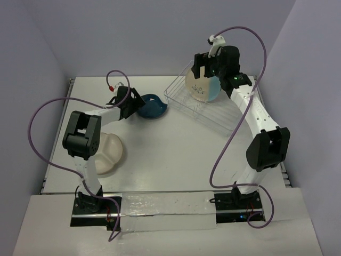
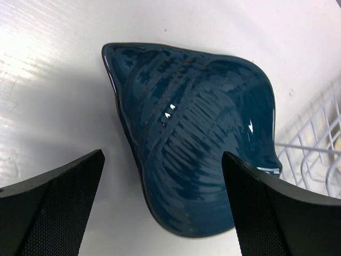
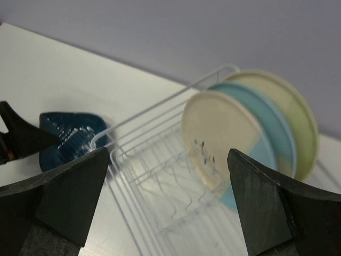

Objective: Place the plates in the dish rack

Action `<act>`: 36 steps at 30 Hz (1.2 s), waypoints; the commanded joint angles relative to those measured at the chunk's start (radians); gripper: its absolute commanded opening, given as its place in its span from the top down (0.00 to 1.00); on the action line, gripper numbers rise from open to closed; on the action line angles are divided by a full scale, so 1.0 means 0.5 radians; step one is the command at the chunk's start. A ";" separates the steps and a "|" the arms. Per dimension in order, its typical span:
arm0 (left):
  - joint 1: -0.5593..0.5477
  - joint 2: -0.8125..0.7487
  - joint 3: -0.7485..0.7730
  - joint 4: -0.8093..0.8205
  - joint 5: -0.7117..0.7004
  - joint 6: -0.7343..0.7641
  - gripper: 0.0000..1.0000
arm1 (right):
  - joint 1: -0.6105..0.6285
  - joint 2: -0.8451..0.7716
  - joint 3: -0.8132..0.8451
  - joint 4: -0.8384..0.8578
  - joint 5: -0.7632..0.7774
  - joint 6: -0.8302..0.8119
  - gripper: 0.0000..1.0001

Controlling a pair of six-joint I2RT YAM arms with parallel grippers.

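Note:
The dark blue leaf-shaped dish (image 1: 151, 106) lies flat on the table left of the white wire dish rack (image 1: 186, 104). My left gripper (image 1: 134, 103) is open, its fingers either side of the dish's near end (image 2: 186, 154). Three round plates stand upright in the rack (image 3: 160, 176): a cream and pale blue one (image 3: 229, 144) in front, a blue one in the middle, a cream and pale green one (image 3: 293, 122) behind; the front one shows from above (image 1: 202, 85). My right gripper (image 1: 205, 68) is open and empty above the rack. The cream divided plate (image 1: 111, 153) lies flat at the left front.
The left arm's elbow (image 1: 81, 136) hangs over the divided plate's left part. Purple cables (image 1: 224, 154) loop from both arms. Walls close the table at the back and sides.

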 commanded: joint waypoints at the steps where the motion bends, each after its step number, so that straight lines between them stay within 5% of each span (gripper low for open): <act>1: 0.014 0.098 0.150 0.069 -0.025 -0.044 0.02 | -0.006 -0.183 -0.173 0.145 0.075 0.223 0.00; 7: 0.014 0.230 0.231 0.052 -0.041 -0.058 0.07 | -0.007 -0.355 -0.438 0.237 0.148 0.327 0.00; 14: -0.001 0.289 0.286 0.005 -0.136 -0.046 0.27 | -0.010 -0.499 -0.610 0.274 0.293 0.377 0.00; 24: -0.011 0.282 0.237 -0.031 -0.227 -0.032 0.76 | -0.010 -0.579 -0.694 0.271 0.444 0.401 0.00; 27: -0.011 0.289 0.249 -0.031 -0.239 -0.035 0.99 | -0.010 -0.604 -0.707 0.274 0.441 0.407 0.00; 36: -0.011 -0.112 -0.014 0.118 -0.391 0.043 1.00 | -0.007 -0.649 -0.733 0.278 0.179 0.319 0.00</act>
